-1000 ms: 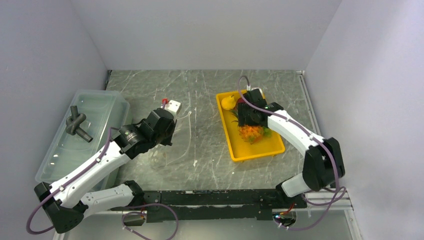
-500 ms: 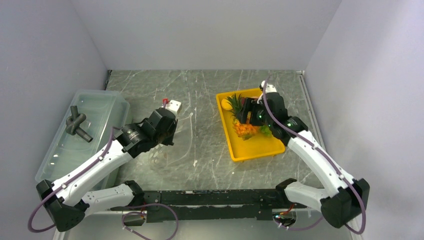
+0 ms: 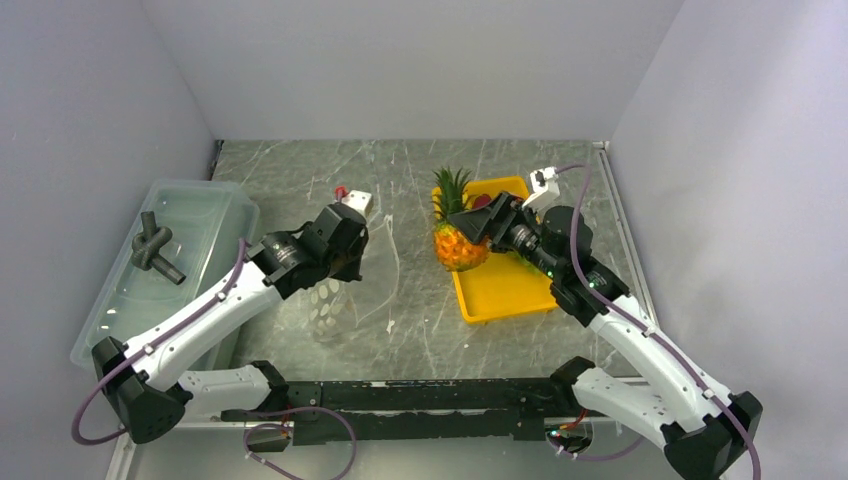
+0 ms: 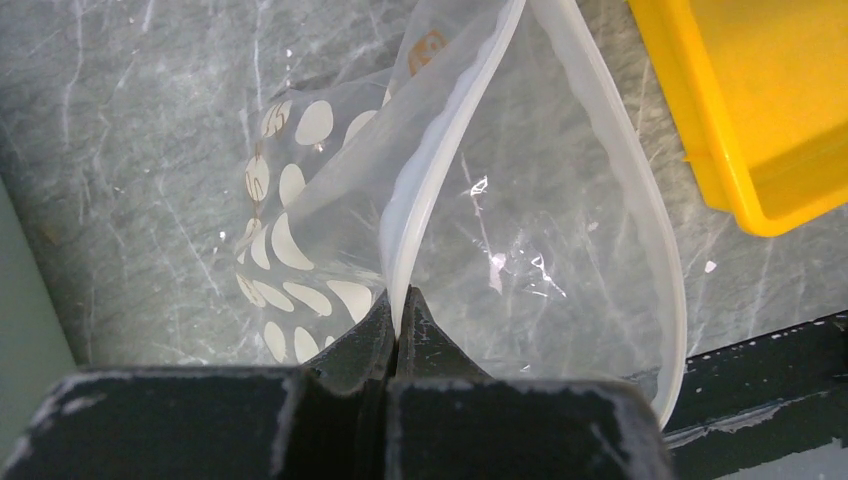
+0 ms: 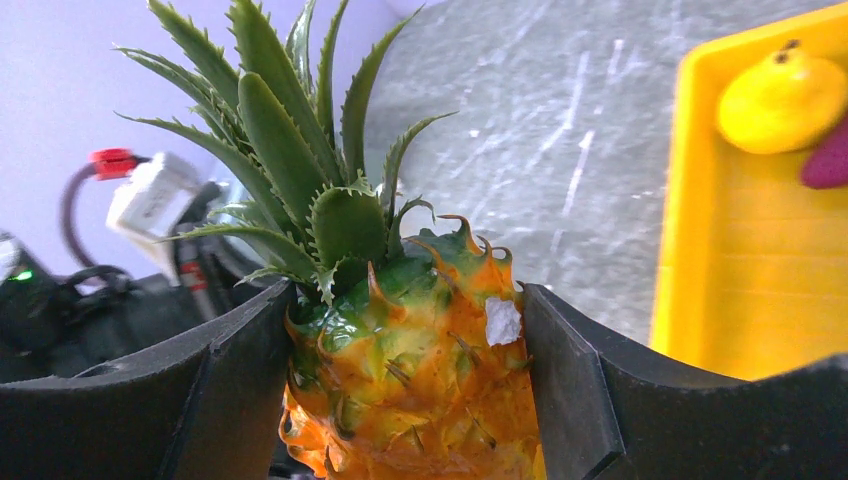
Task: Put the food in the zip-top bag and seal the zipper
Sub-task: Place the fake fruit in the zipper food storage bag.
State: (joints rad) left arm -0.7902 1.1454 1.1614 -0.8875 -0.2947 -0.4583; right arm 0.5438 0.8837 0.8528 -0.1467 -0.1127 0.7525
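My right gripper (image 3: 470,236) is shut on the orange pineapple (image 3: 457,246) with its green crown, holding it in the air over the left rim of the yellow tray (image 3: 505,290). In the right wrist view the pineapple (image 5: 410,350) fills the gap between both fingers of that gripper (image 5: 405,370). My left gripper (image 3: 349,262) is shut on the zipper (image 4: 440,160) of the dotted clear bag (image 3: 338,297) and holds its mouth (image 4: 530,230) open and raised, left of the pineapple. A yellowish round fruit (image 5: 780,100) and a dark red-purple piece (image 5: 830,160) lie in the tray. The green bunch is hidden.
A translucent bin (image 3: 205,215) with a dark grey crossed part (image 3: 155,250) on its lid stands at the left. The tray's corner (image 4: 750,120) shows to the right of the bag. A black rail (image 3: 430,395) runs along the near edge. Walls close three sides.
My right gripper has lifted the pineapple out of the tray and carried it left towards the bag. My left gripper still holds the bag, and its mouth now stands open.
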